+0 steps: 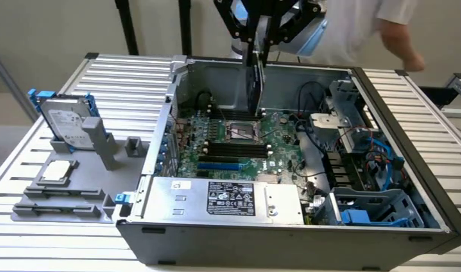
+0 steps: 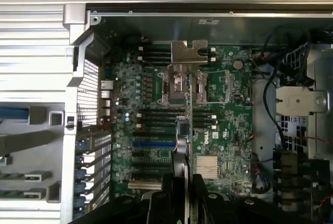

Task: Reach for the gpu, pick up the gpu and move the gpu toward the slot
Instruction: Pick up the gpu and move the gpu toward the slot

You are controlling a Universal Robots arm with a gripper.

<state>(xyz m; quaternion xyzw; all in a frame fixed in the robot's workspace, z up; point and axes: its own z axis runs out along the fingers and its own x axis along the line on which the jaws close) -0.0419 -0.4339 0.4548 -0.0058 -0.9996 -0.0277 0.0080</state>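
Tool [image 1: 256,54] clamped on gpu [image 1: 254,85] — thin dark card, edge-on, silver bracket [image 2: 186,52] — above green motherboard [image 1: 245,144].

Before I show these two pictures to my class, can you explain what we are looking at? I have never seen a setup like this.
A robot arm's tool hangs over an open computer case, clamped on the gpu, a thin card held upright on edge above the green motherboard. One picture comes from a camera standing off to the side. The other comes from a camera on the wrist, looking down past the card at the motherboard. Beside the case, a grey holder carries a hard drive and a small square chip. A person stands behind.
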